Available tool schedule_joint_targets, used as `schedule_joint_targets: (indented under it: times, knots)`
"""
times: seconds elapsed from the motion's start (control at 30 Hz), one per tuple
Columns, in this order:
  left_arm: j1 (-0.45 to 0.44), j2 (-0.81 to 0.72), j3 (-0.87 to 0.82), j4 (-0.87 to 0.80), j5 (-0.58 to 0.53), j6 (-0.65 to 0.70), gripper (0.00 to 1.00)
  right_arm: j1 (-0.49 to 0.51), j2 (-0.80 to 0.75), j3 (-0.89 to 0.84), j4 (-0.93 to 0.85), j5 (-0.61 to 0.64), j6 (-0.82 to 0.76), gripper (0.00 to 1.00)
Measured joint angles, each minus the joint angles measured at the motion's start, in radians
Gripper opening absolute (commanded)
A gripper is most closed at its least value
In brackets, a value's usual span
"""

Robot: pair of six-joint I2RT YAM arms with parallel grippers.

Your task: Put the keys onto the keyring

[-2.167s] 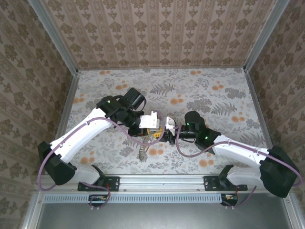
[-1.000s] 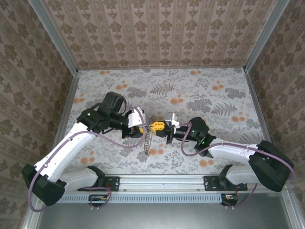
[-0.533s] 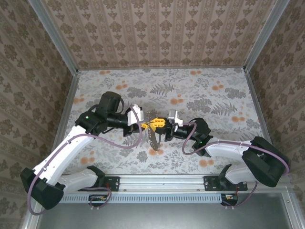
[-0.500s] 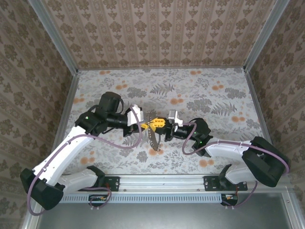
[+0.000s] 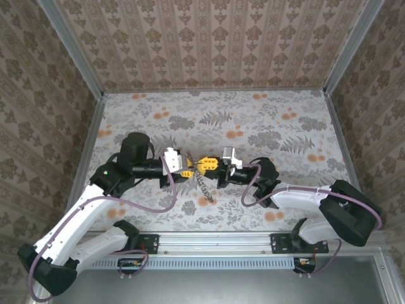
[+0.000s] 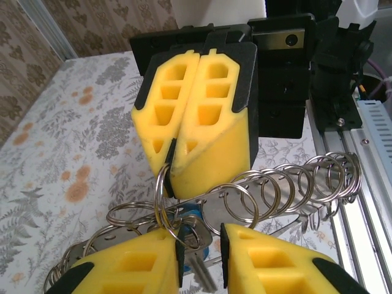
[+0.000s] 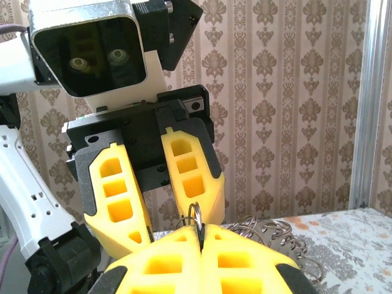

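Floral table and patterned walls surround the two arms, which meet nose to nose above the table's middle. We see the right gripper pressed fully together on one ring of the keyring, a chain of silver rings that sags below the fingertips. Facing it, the left gripper has its jaws narrowly apart. In that gap sit another ring of the chain and the blue key, its blade pointing down. Whether the left fingers actually pinch the key or the ring we cannot tell. From the left wrist we see the rest of the chain trailing off to both sides.
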Motion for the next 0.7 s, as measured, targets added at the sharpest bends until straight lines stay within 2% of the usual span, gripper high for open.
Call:
schedule_joint_targets:
  times: [0.23, 0.43, 0.7]
  knots:
    - [0.003, -0.001, -0.004, 0.016, -0.002, -0.008, 0.36, 0.0, 0.0, 0.001, 0.002, 0.0, 0.0, 0.0]
    - [0.007, -0.012, -0.058, 0.121, -0.023, -0.063, 0.4, 0.004, 0.008, 0.002, -0.007, -0.001, 0.0, 0.0]
    - [0.013, -0.025, -0.058, 0.148, -0.037, -0.063, 0.39, 0.005, 0.012, 0.002, -0.01, -0.001, 0.0, 0.0]
